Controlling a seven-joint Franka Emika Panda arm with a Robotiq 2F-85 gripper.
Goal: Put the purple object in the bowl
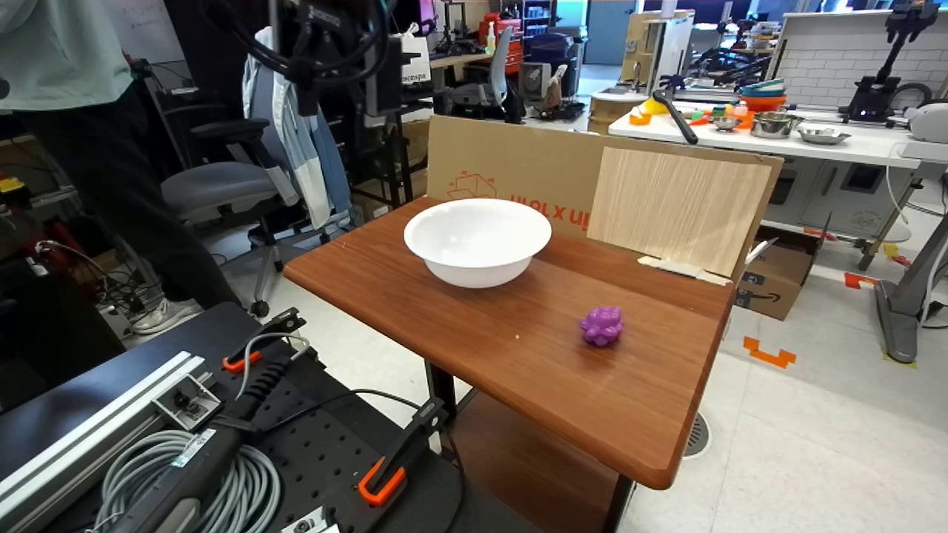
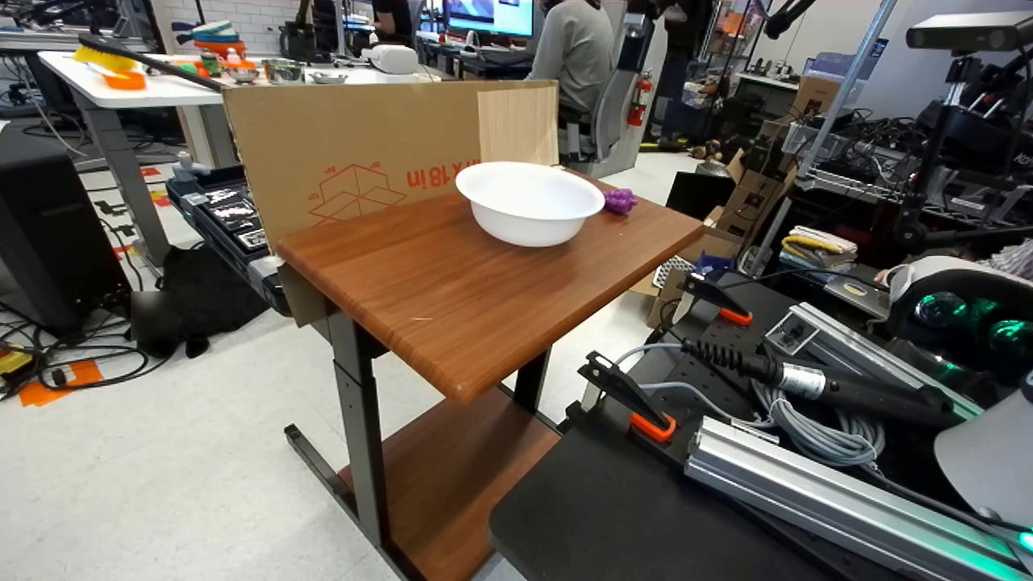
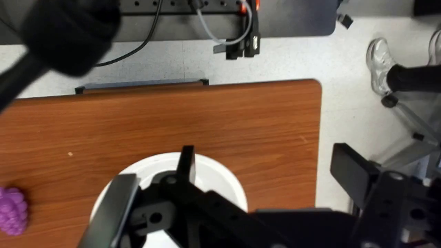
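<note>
The purple object (image 1: 602,326) is a small lumpy cluster lying on the brown table. It also shows in an exterior view (image 2: 620,201), just past the bowl's rim, and at the left edge of the wrist view (image 3: 13,210), partly cut off. The white bowl (image 1: 478,270) stands upright on the table, apart from the purple object; it shows in an exterior view (image 2: 529,230) and in the wrist view (image 3: 234,179), partly hidden by a finger. My gripper (image 3: 267,162) is open and empty, high above the table; its fingers are spread wide.
The brown table (image 1: 518,340) has a cardboard panel (image 1: 511,159) upright along one long edge. A black bench (image 1: 326,414) with clamps, a cable coil and an aluminium bar stands across a gap. A person (image 1: 74,133) and a chair (image 1: 222,178) are near the table.
</note>
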